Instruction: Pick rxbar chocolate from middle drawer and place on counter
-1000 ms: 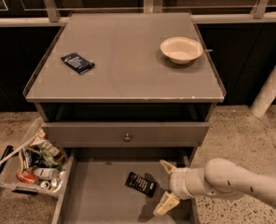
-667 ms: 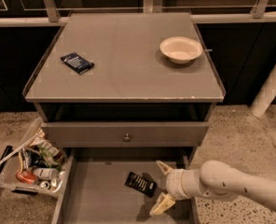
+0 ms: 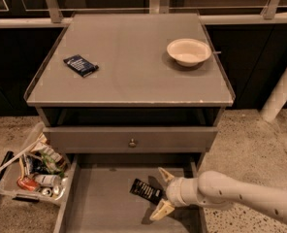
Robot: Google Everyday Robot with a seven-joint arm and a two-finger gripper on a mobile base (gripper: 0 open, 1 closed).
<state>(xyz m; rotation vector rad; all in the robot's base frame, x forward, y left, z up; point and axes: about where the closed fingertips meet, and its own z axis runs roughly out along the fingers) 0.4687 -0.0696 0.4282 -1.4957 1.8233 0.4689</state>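
Camera view: drawer (image 3: 97, 205) pulled open at the bottom of the cabinet, cluttered bin to the left. Black snack bar (image 3: 146, 191) lies tilted on the floor, right of centre, well clear of the left wall. End effector (image 3: 159, 194) comes in from the right, inside the drawer, fingers spread wide, holding nothing, the bar's right end between them. Surface (image 3: 129, 76) above: blue packet (image 3: 80, 65) near the left edge, bowl (image 3: 188, 51) back right, open middle.

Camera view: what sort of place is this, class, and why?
Probably an office or lab corner: grey cabinet counter, speckled floor, cluttered bin. The gripper, open, is in the middle drawer by the rxbar chocolate.
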